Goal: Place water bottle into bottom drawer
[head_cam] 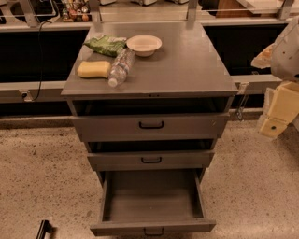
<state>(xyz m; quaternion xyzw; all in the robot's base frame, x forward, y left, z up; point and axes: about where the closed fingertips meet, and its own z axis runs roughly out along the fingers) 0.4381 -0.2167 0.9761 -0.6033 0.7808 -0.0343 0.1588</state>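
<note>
The water bottle (120,66), clear crinkled plastic with a white cap, lies on its side on the grey cabinet top (187,65), cap toward the front edge. It sits between the yellow sponge (93,69) and a white bowl (144,45). The bottom drawer (152,200) is pulled wide open and its inside shows nothing in it; its black handle is at the lower front. My gripper (279,112), cream-coloured, hangs at the far right edge of the view. It is beside the cabinet, well away from the bottle, and holds nothing that I can see.
A green bag (104,44) lies behind the sponge. The two upper drawers (150,125) stand slightly open. A counter with clutter (74,11) runs behind the cabinet. A black object (44,228) lies on the speckled floor at the lower left.
</note>
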